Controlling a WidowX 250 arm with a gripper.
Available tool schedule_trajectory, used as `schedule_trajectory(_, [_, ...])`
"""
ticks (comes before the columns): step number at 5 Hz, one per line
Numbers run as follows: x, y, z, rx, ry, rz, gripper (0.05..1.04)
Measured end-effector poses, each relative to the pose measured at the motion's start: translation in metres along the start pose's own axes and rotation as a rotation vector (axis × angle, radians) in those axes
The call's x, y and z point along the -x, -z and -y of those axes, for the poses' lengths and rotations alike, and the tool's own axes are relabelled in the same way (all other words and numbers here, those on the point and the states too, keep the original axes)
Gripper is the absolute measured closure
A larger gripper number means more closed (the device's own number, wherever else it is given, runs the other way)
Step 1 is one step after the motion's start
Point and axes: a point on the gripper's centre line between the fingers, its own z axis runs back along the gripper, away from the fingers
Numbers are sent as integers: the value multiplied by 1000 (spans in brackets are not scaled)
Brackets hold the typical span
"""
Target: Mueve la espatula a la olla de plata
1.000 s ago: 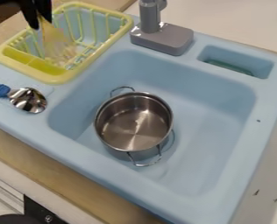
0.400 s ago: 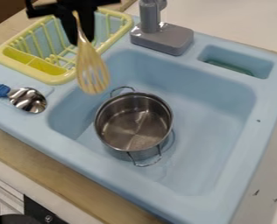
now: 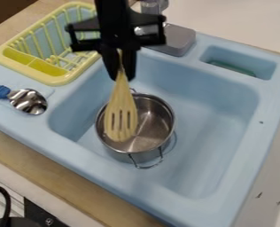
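The black gripper (image 3: 121, 71) hangs over the back left part of the sink, shut on the thin upper end of the pale wooden slotted spatula (image 3: 122, 113). Its slotted blade points down and overlaps the left part of the silver pot (image 3: 151, 126) in the camera view; I cannot tell how high above the pot's bottom it hangs. The pot stands upright in the blue basin, its two wire handles at the back and front.
Around the basin runs the blue sink rim (image 3: 225, 217). A yellow dish rack (image 3: 48, 80) sits at the back left, with a blue-handled metal ladle (image 3: 29, 101) before it. The grey faucet (image 3: 178, 39) stands behind the basin.
From the dish rack, the gripper has moved right and toward the camera with the spatula in it. The spatula's blade now overlaps the pot. The pot has stayed in place.
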Motion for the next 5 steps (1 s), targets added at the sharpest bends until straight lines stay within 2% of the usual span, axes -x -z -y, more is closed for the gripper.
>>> schedule_trajectory(1, [0,10,12,0,-39,16,984])
schedule_trajectory(2, [-3,17,15,15,-113,7,984])
schedule_trajectory(3, [-9,20,12,37,-225,26,984])
schedule_trajectory(4, [-7,29,10,33,-289,47,984])
schedule_trajectory(5, [-3,34,27,47,-247,55,984])
